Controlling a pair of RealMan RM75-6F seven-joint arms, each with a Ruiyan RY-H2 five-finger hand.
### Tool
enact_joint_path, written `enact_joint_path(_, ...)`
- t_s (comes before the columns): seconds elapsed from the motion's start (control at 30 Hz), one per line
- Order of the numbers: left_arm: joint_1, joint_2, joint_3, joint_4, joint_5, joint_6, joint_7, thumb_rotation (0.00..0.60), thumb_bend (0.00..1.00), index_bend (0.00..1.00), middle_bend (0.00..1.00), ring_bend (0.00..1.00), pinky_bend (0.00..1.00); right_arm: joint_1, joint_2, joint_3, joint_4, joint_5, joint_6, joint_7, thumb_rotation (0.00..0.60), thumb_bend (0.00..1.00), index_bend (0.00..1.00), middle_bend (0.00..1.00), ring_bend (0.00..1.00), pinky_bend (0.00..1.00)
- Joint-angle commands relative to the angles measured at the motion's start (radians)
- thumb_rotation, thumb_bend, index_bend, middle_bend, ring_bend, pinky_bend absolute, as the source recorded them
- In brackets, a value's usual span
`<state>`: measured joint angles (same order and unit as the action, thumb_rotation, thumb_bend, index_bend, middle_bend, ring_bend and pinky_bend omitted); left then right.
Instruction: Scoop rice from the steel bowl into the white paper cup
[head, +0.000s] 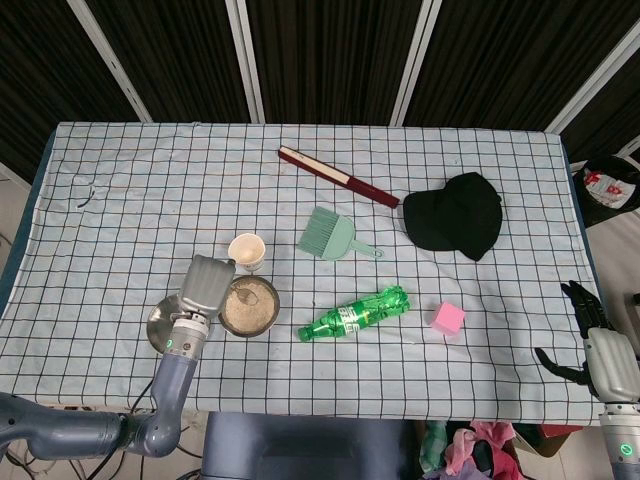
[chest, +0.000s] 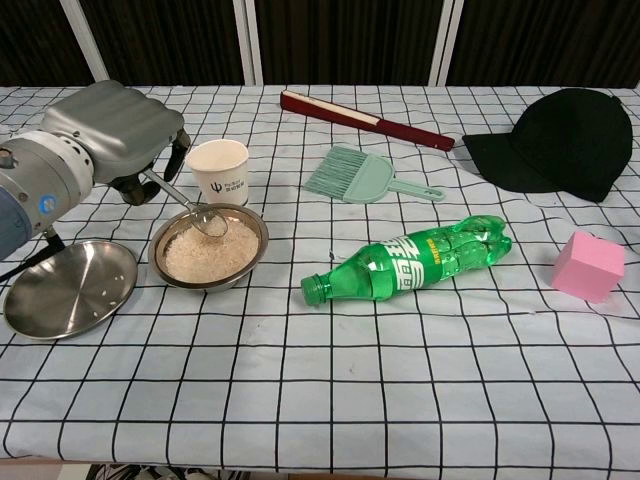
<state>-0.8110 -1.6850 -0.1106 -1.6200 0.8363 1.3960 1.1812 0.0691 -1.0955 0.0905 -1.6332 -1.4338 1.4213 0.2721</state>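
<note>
The steel bowl (chest: 209, 248) (head: 250, 307) of rice stands at the front left, with the white paper cup (chest: 221, 171) (head: 246, 251) just behind it. My left hand (chest: 113, 130) (head: 205, 286) holds a metal spoon (chest: 200, 215), whose bowl hangs over the rice near the steel bowl's far rim. The spoon's bowl is visible beside the hand in the head view. My right hand (head: 598, 345) rests off the table's right edge with its fingers spread, holding nothing.
A steel lid (chest: 70, 288) lies left of the bowl. A green bottle (chest: 410, 256) lies to its right, with a pink cube (chest: 589, 265) further right. A green brush (chest: 362, 174), a red folded fan (chest: 364, 120) and a black cap (chest: 560, 141) sit behind.
</note>
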Motion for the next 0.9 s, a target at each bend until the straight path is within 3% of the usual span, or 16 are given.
enact_joint_path(0.03,0.006,0.006,-0.002,-0.006,0.005,0.000,-0.012,0.600,0.51,0.77,1.00,1.00,1.00,0.000,0.000,0.000,0.000,0.000,0.001,0.000,0.600,0.20,0.00,0.00,0.00,0.21)
enact_joint_path(0.63,0.020,0.015,-0.013,-0.012,0.023,-0.011,-0.033,0.600,0.51,0.77,1.00,1.00,1.00,0.000,-0.001,-0.001,0.000,-0.002,0.001,-0.002,0.600,0.20,0.00,0.00,0.00,0.21)
enact_joint_path(0.9,0.019,0.029,-0.049,-0.025,0.022,-0.006,-0.044,0.600,0.51,0.77,1.00,1.00,1.00,0.000,-0.001,-0.002,0.001,-0.002,0.000,-0.005,0.600,0.20,0.00,0.00,0.00,0.21)
